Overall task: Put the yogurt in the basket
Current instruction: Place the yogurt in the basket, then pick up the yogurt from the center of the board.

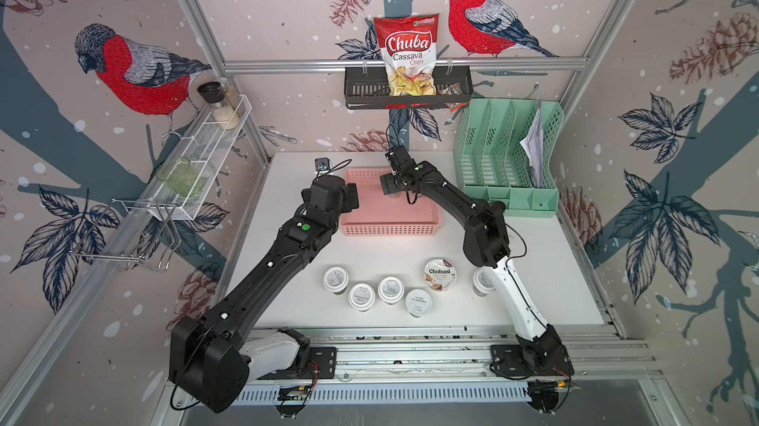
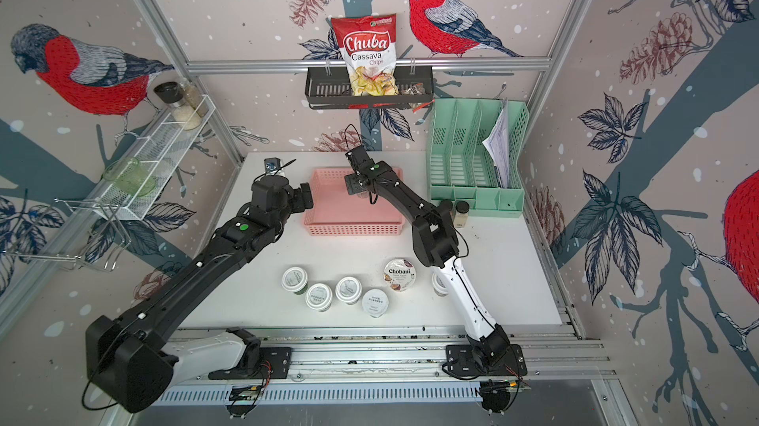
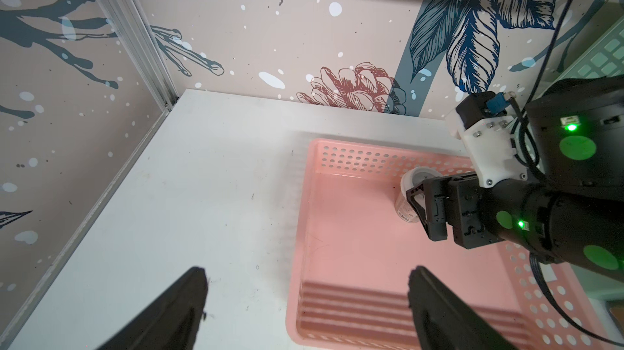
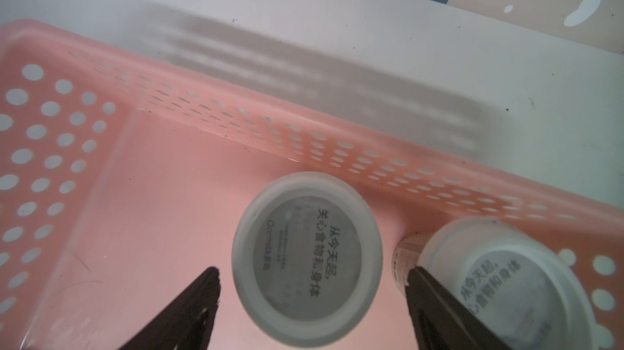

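Observation:
The pink basket (image 1: 390,231) (image 3: 354,160) (image 4: 67,129) sits at the middle back of the table. My right gripper (image 1: 389,187) (image 4: 312,270) hangs open over its far part. A small yogurt cup (image 4: 307,257) (image 3: 417,179) stands on the basket floor between the fingers, with a gap on each side. A second cup (image 4: 506,274) stands beside it, against one finger. My left gripper (image 3: 308,270) (image 1: 352,197) is open and empty over the basket's left edge. Several small cups (image 1: 362,295) and the Chobani cup (image 1: 440,274) stand near the table's front; one cup (image 1: 481,281) is partly hidden by the right arm.
A mint-green file organiser (image 1: 507,157) stands at the back right, with two spice jars (image 2: 460,212) in front of it in a top view. A black rack (image 1: 406,96) with a chips bag hangs on the back wall. A white wire shelf (image 1: 205,152) runs along the left wall.

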